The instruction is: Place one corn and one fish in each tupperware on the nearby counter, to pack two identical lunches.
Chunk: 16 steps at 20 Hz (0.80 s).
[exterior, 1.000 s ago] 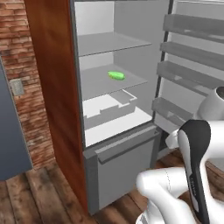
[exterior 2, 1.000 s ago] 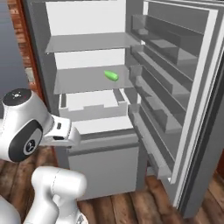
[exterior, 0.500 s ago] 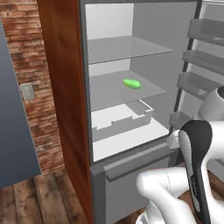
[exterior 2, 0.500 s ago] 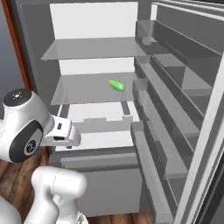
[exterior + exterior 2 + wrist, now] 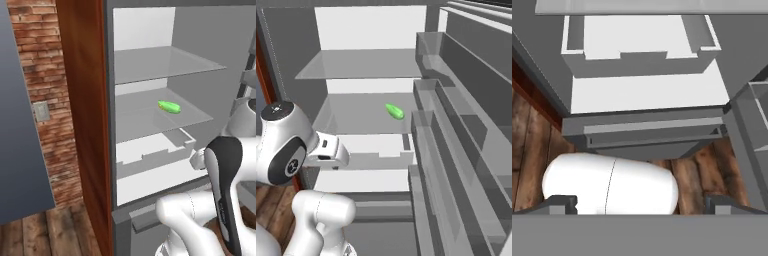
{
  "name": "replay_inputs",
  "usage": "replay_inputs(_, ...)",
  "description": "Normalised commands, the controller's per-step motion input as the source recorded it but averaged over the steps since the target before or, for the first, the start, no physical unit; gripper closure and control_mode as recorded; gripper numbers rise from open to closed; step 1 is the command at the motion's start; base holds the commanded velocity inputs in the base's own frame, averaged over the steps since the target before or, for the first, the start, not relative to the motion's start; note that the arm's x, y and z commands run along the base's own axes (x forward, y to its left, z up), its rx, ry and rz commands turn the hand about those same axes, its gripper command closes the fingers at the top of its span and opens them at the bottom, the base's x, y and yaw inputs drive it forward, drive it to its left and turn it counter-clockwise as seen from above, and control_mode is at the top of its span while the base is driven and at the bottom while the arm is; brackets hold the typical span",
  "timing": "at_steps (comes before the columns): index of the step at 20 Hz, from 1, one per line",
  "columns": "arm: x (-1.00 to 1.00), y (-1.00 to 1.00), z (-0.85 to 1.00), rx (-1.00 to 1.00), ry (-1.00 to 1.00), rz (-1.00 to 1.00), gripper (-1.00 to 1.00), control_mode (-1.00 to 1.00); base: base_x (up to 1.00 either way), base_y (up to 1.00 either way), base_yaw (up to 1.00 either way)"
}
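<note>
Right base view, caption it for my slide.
Green corn cob lies alone on a glass shelf in the open fridge.

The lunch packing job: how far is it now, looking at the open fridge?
Done: nothing looks packed; no tray is in sight. In hand: nothing; the gripper is open and empty, pointing down at the fridge's white drawer. The small bright green corn cob lies untouched on a glass fridge shelf. Left: picking this cob, finding the other cob and both fish, and filling both trays.
</note>
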Motion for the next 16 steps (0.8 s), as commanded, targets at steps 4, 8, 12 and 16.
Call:
replay_inputs(4,0.0,0.0,0.0,0.0,0.0,0.0,-1.0,1.0,0.0,-0.15,0.14)
replay_inputs(8,-0.01,-0.4,-0.07,0.0,-0.06,0.01,-1.0,-1.0,-0.01,-0.1,0.01)
replay_inputs(12,0.0,-0.37,-0.01,0.0,-0.21,0.01,-1.0,-1.0,0.0,0.0,0.0)
replay_inputs(16,0.18,-0.01,-0.08,-0.02,-0.38,0.07,-1.0,-1.0,0.0,0.0,0.0)
